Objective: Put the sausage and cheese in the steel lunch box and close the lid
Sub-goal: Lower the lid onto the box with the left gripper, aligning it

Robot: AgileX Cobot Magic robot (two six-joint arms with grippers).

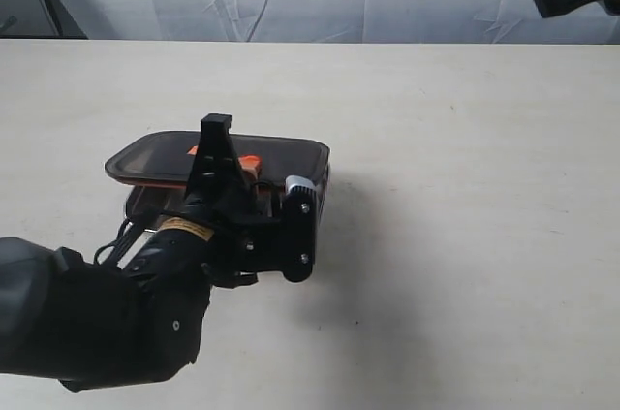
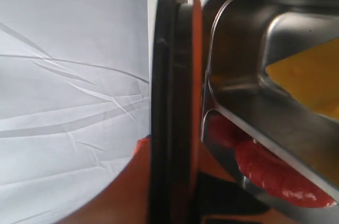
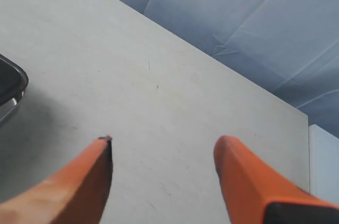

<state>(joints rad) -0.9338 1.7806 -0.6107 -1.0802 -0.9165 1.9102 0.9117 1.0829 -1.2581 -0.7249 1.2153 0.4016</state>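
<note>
The box (image 2: 238,44) sits left of middle on the table (image 1: 465,187), the lid (image 1: 291,153) just above it, held at its near edge by the left gripper (image 1: 221,153). In the box, cheese (image 2: 312,81) lies in one compartment, sausage (image 2: 270,173) in the other, a divider (image 2: 265,121) between. The right gripper (image 3: 161,147) hangs over the far right, well apart

I can read no text, number or brand anywhere. The nearest thing to a label is a small yellow sticker (image 1: 186,229) on my left arm (image 1: 97,323), just behind the left claw (image 1: 225,163), shown in the exterior view. It bears dark marks, but they are too small and blurred for me to make out a single letter.
</note>
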